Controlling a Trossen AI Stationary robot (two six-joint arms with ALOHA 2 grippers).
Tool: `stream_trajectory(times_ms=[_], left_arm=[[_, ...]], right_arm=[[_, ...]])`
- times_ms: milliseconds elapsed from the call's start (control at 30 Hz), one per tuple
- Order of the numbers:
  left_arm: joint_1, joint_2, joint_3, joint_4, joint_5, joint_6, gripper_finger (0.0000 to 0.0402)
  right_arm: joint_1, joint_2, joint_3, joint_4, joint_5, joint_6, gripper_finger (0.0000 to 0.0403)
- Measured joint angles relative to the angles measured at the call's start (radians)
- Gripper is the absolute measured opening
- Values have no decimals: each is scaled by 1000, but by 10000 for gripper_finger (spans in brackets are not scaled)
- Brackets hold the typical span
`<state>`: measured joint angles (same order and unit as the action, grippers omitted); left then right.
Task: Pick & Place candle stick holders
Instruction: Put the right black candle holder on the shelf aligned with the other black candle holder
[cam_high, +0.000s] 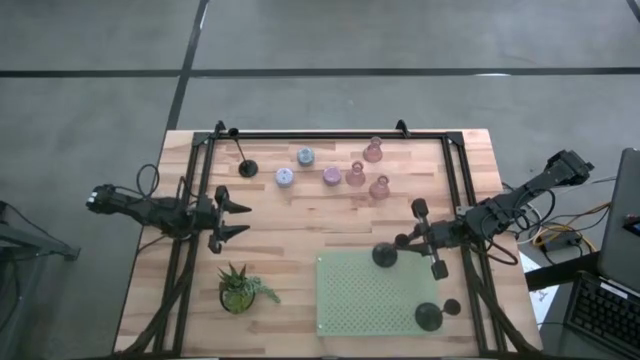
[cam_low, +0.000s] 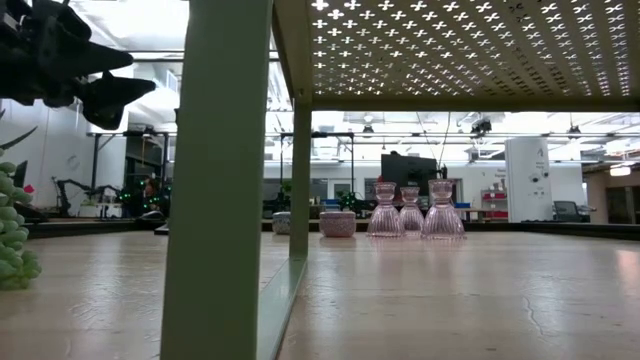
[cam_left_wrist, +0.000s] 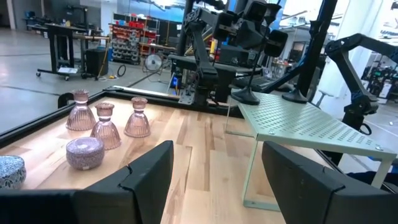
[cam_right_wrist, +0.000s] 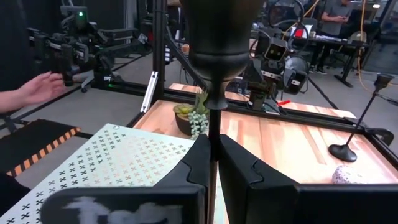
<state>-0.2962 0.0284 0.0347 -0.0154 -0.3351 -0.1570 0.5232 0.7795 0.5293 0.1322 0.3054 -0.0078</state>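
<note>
Black, stiff and top-heavy, the candle stick holder (cam_right_wrist: 214, 74) sits pinched by its thin stem in my right jaws, left jaws open.

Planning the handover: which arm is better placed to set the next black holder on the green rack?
Right: the right gripper is shut on a black holder at the rack edge; the left gripper waits open, apart.

surface (cam_high: 300, 215): pale wood
perforated tray (cam_high: 360, 300): pale green
bell holders (cam_high: 356, 174): pink
stemmed holder (cam_high: 246, 166): black
plant (cam_high: 238, 287): green
</note>
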Motion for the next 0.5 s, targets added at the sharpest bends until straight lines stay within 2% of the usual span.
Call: stream_trajectory(times_ms=[300,500], left_arm=[[0,0,-1,0,0,0,250],[0,0,-1,1,-1,0,250]], right_arm=[[1,-12,16,-8,-3,53,14],[3,-36,47,-53,-71,58,13]])
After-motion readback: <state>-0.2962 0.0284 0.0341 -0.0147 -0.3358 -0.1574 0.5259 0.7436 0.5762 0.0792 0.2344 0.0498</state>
